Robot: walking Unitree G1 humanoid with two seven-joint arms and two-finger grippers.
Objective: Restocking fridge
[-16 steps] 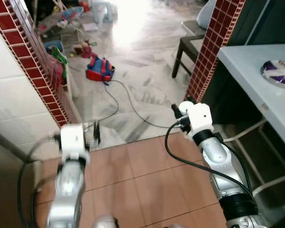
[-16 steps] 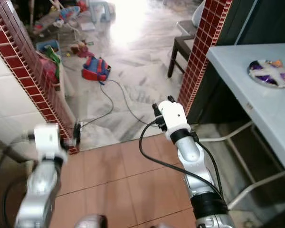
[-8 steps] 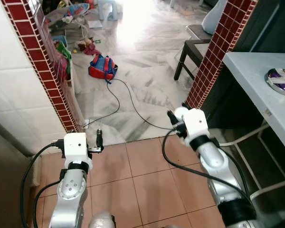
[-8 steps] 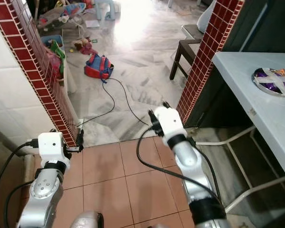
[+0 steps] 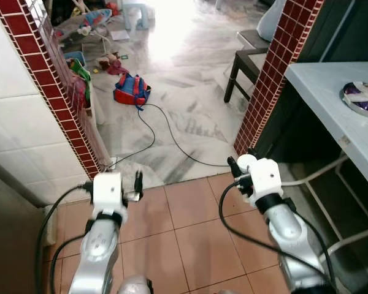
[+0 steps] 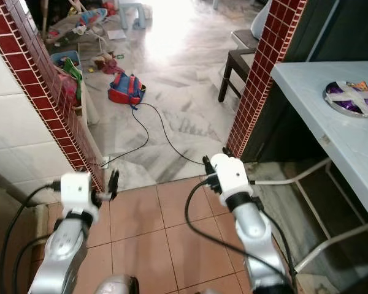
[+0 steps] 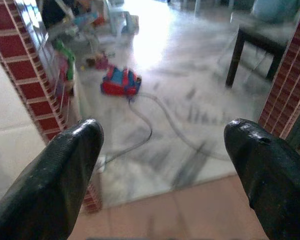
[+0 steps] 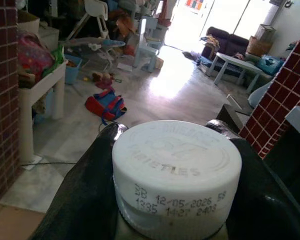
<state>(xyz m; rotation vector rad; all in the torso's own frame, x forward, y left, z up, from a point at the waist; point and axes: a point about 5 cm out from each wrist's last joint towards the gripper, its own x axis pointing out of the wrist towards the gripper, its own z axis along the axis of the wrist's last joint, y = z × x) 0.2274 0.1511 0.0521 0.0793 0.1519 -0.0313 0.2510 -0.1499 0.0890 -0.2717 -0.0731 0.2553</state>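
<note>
My right gripper [image 8: 176,150] is shut on a bottle whose white screw cap [image 8: 176,170] carries a printed date; only the bottle's top shows. In the head views the cap [image 5: 246,162] peeks out in front of the right wrist, held over the edge of the terracotta floor tiles. My left gripper [image 7: 165,135] stands open with nothing between its fingers [image 5: 138,182], held at about the same height on the left, near the foot of the brick-edged wall.
A red brick pillar [image 5: 267,79] and a pale table [image 5: 331,98] with a plate of wrapped items [image 5: 362,98] stand at the right. A white tiled wall [image 5: 18,122] is on the left. Ahead on the marble floor lie a black cable [image 5: 165,131], a red-blue backpack [image 5: 132,90] and toys.
The whole view has barely shifted as I move. Both arms stay raised in front; the right gripper still holds the bottle and now sits lower in the picture.
</note>
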